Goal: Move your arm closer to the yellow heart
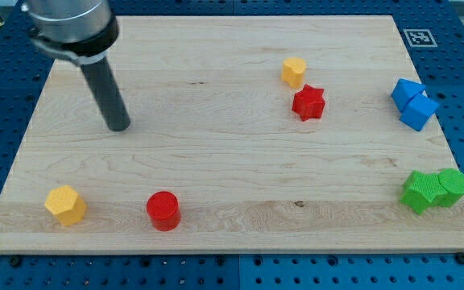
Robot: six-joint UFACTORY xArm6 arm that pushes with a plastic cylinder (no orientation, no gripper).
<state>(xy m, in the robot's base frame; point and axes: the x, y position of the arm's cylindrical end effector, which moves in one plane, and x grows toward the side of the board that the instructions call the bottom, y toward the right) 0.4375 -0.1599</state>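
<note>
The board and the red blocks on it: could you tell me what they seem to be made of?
The board looks like pale, unvarnished wood: long grain lines and small knots show, with a matt surface. The red star and red cylinder look like matt plastic or painted material, evenly coloured with no grain; fine ridges hint at 3D printing, though that is uncertain.

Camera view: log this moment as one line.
my tip upper left, touching nothing | yellow block below | other yellow block far right by red star
</note>
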